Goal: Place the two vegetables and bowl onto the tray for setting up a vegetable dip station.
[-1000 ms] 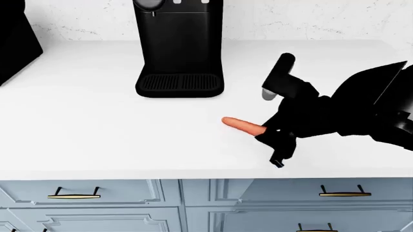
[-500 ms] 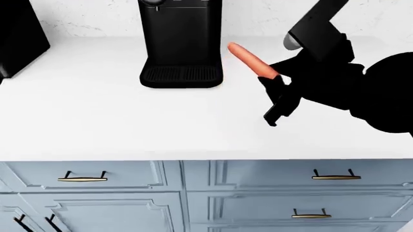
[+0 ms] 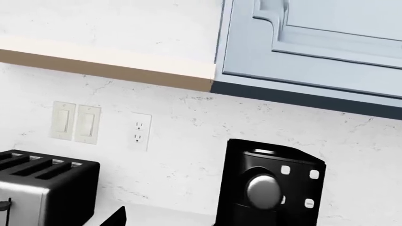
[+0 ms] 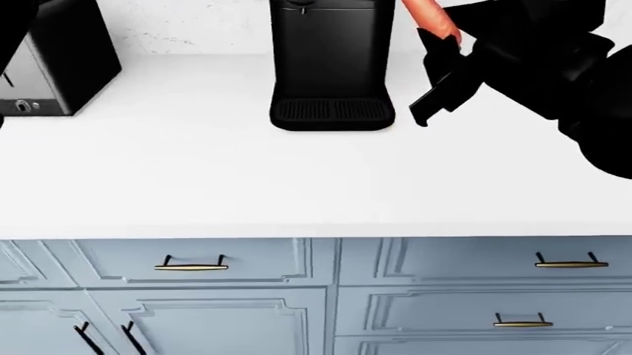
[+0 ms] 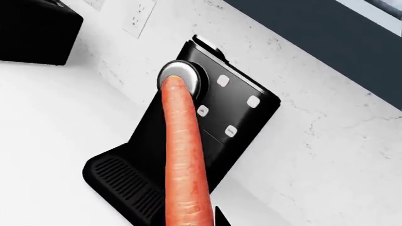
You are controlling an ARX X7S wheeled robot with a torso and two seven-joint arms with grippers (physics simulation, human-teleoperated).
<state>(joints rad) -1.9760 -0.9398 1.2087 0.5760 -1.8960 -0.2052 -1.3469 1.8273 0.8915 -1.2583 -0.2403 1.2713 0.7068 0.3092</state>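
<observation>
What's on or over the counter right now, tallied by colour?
Orange: 1, the carrot held in the right gripper
Black: 1, the coffee machine
Black and silver: 1, the toaster
Total: 3

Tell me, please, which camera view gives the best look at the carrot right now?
The right wrist view: the carrot fills the picture lengthwise, its tip lined up with the coffee machine behind it. The head view shows only a short orange stretch at the top edge, above the right gripper. The left wrist view shows no carrot.
</observation>
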